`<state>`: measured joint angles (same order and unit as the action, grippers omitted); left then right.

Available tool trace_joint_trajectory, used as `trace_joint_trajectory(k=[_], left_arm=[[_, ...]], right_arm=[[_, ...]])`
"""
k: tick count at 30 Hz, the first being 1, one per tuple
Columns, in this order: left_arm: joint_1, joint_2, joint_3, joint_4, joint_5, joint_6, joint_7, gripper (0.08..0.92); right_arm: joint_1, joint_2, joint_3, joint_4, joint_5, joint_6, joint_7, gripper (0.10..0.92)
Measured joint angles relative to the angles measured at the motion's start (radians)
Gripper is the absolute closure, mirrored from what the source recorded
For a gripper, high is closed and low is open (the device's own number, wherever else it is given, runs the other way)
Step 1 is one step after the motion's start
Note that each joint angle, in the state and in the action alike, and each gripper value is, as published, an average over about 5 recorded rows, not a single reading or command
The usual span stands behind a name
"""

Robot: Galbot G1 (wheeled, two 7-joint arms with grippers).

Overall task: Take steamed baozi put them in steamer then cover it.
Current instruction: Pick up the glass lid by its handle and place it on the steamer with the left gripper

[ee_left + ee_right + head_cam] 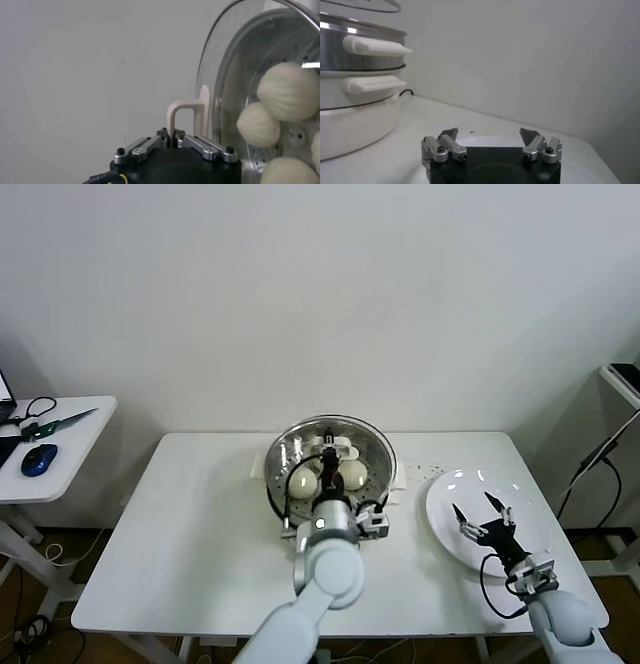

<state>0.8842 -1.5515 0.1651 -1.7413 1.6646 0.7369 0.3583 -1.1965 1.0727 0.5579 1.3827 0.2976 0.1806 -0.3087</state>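
From your head view, the steamer (275, 469) stands at the back middle of the white table (190, 534), and the clear glass cover (330, 452) sits over it, with steamed baozi (303, 482) visible through the glass. Your left gripper (328, 456) reaches over the steamer and is clamped on the cover's white handle (338, 450). Your right gripper (478, 510) hovers above the white plate (445, 529) to the steamer's right, its fingers spread apart and holding nothing. A side table (60, 449) to the left carries a blue mouse (38, 458).

In your left wrist view, the left gripper (175, 138) has its fingers pressed together on the handle (182, 112) of the cover (215, 90). Behind the glass you see several baozi (290, 90) lying on the steamer's perforated floor (300, 135).

In your right wrist view, the right gripper (492, 136) has its jaws wide apart just above the plate (485, 140). The steamer (350, 55) rises beside it, steel basket on the white pot base (355, 120), both with white side handles. The edge of the cover (365, 5) shows slightly raised above the basket rim on this side.
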Motion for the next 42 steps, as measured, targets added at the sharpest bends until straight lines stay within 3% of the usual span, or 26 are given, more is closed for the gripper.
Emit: trace_joint_trajectory(k=[16,42], left_arm=[[-0.023,-0.035,-0.028,0.115,-0.023,-0.001,-0.068,0.853],[-0.029,-0.036,-0.035,0.153,-0.049,-0.001,-0.091,0.853]], right_arm=[[-0.003,0.016,0.007,-0.009,-0.018,0.009,-0.008,0.203],[0.007,0.023,0.011,-0.026,-0.036,0.017,-0.022,0.203]])
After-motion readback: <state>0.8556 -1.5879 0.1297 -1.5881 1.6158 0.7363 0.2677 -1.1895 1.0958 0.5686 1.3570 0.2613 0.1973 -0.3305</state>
